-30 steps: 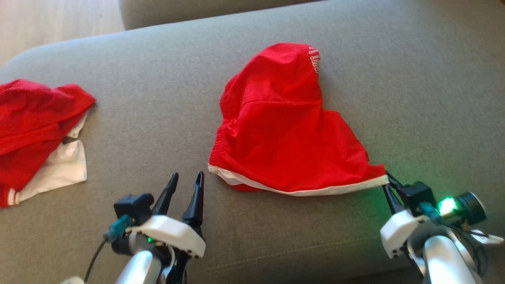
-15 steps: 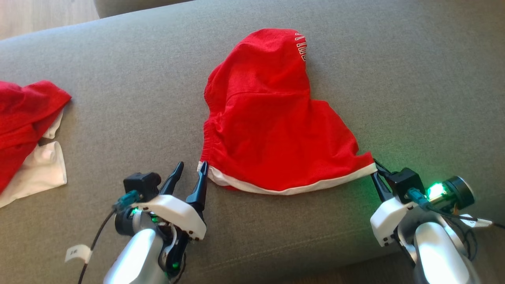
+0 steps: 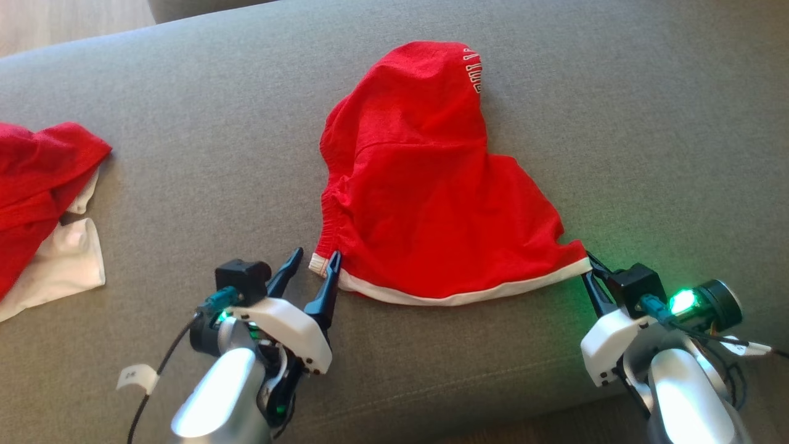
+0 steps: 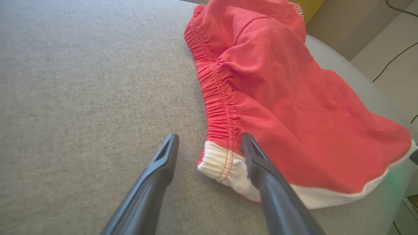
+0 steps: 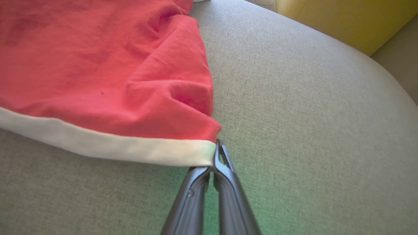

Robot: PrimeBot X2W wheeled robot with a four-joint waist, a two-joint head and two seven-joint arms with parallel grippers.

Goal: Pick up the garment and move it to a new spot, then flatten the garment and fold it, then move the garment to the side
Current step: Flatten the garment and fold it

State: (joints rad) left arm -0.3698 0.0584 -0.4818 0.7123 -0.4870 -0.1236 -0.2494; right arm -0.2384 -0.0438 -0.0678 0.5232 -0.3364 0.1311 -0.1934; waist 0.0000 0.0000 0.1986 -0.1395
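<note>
The garment [image 3: 431, 185], red with a white band [image 3: 456, 299] along its near edge, lies mostly spread out near the middle of the grey cushion [image 3: 185, 135]. Its far part narrows to a rounded end, and it is fairly flat but not folded. The right gripper [image 3: 593, 266] is clamped shut on the band's near-right corner. The left gripper [image 3: 317, 256] stands with its jaws apart around the near-left corner (one finger over the band, the other above bare cushion) without pinching it. By this showing the flattening is not finished: taking the second corner, spreading it fully, folding and moving aside are all left. Another red-and-white cloth [image 3: 43, 185] lies well apart at the left.
</note>
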